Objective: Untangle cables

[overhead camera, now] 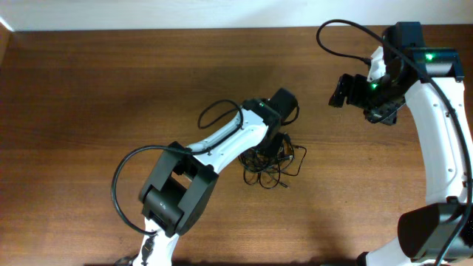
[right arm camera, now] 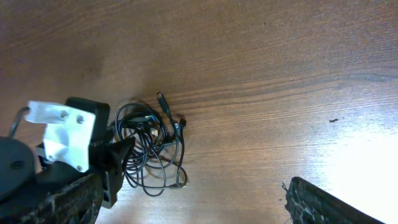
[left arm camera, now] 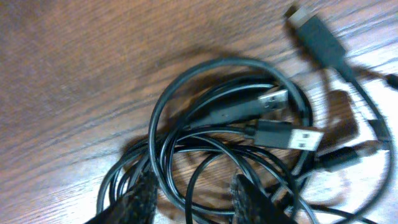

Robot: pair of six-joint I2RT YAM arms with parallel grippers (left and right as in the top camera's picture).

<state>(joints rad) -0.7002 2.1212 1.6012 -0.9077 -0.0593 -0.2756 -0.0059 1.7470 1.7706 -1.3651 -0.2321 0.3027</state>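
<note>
The cables (overhead camera: 277, 164) lie as one loose black tangle on the wooden table, just right of centre. My left gripper (overhead camera: 275, 142) is right over the tangle's far part. In the left wrist view the cables (left arm camera: 217, 124) form overlapping loops, with two silver-tipped USB plugs (left arm camera: 292, 135) inside them. My left gripper (left arm camera: 194, 190) has its jaws apart, and several strands run between them unpinched. My right gripper (overhead camera: 338, 92) hangs open at the far right, well away from the tangle. In the right wrist view the cables (right arm camera: 152, 146) sit far below my wide-open right gripper (right arm camera: 193, 202).
A thicker black cable (overhead camera: 218, 112) loops off the left arm just beyond the tangle. Another plug (left arm camera: 317, 31) on a loose cord lies at the tangle's outer edge. The table's far edge (overhead camera: 148, 29) meets a white wall.
</note>
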